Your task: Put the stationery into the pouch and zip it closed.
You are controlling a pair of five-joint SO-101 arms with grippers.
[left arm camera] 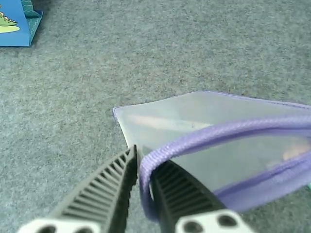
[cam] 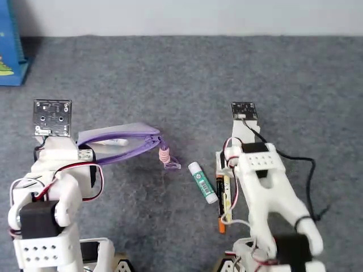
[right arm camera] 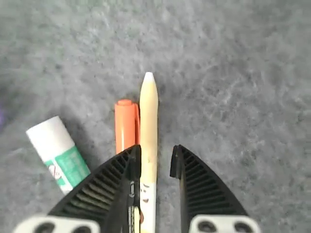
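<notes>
A clear pouch with purple trim lies left of centre, its mouth held up and its pink zip pull hanging at the right end. My left gripper is shut on the purple rim of the pouch; a pale item shows inside. A white-and-green glue stick, an orange pen and a cream pen lie on the carpet under the right arm. My right gripper stands open astride the cream pen, with the orange pen and glue stick just outside one finger.
A blue box stands at the far left back corner, by the wall. Two square wrist cameras sit above the grey carpet. Open carpet stretches behind and to the right.
</notes>
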